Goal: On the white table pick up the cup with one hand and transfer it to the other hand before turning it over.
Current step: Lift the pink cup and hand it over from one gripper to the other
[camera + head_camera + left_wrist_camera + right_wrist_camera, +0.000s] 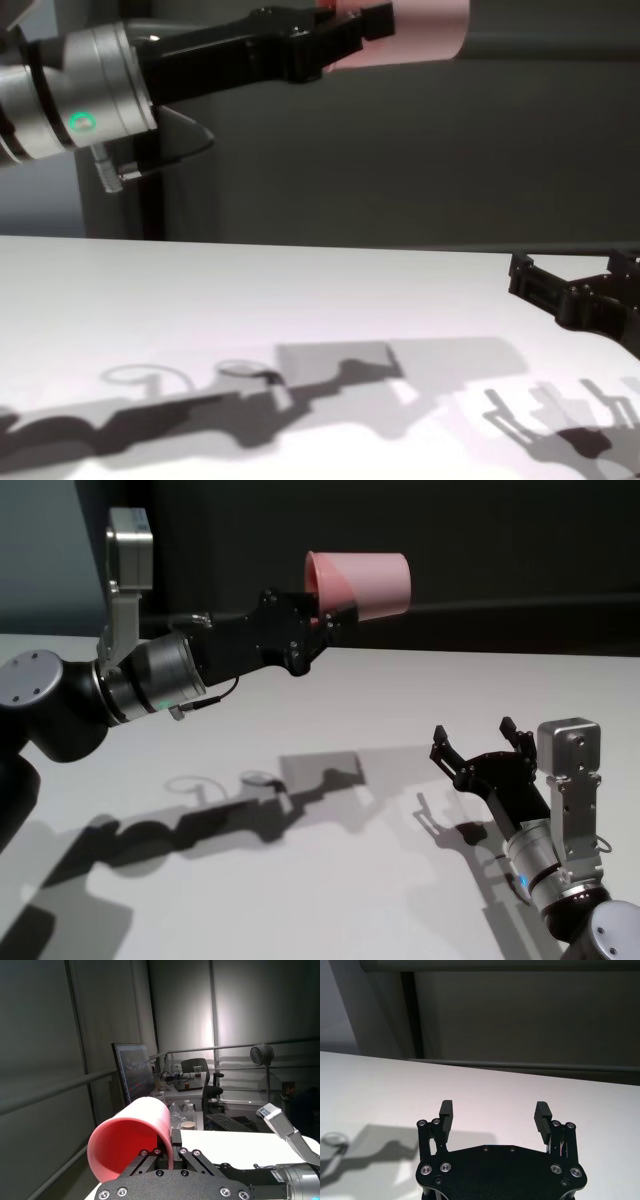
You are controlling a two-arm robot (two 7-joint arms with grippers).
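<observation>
Lying sideways aloft, salmon-pink cup (pixel 360 583), smooth, tapered, pinched by left gripper (pixel 325 613)

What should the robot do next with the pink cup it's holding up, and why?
Probably bring the right pincer up toward the salmon-pink plastic cup. The left pincer grips the cup by its rim, sideways, high above the white table, while the right pincer waits open and empty, low over it.

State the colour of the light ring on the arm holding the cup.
Green: the light ring on the left arm shows best in the chest view.
</observation>
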